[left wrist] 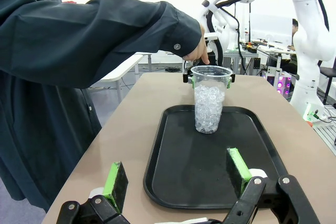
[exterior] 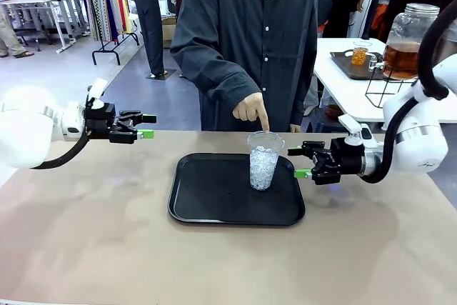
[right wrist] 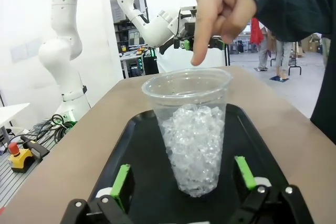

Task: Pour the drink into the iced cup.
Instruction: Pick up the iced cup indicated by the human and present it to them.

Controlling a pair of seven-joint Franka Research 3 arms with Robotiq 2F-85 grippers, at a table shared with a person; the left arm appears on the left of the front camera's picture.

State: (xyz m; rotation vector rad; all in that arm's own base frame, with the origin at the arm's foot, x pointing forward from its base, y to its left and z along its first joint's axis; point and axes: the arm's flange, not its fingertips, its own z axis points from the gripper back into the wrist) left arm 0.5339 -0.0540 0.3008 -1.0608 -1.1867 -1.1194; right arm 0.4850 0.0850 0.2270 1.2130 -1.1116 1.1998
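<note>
Looking at the front view: the clear plastic cup of crushed ice [exterior: 263,163] stands right of centre on the black rectangular tray [exterior: 214,201]. The person's hand [exterior: 251,108] points down at its rim. The right gripper [exterior: 300,163], spread and empty, sits just right of the cup. The left gripper [exterior: 148,126], likewise released, hangs at left. The amber drink [exterior: 401,58] waits in a lidded glass jar [exterior: 407,30] at upper right, well apart from both grippers.

Left wrist view: the cup stands at frame centre, beyond the green pads [left wrist: 116,181].

Right wrist view: the cup stands just ahead of the open fingers. Hazard: a hard squeeze could buckle or tip the thin cup, and the finger above the rim could be struck. No writing is legible.
</note>
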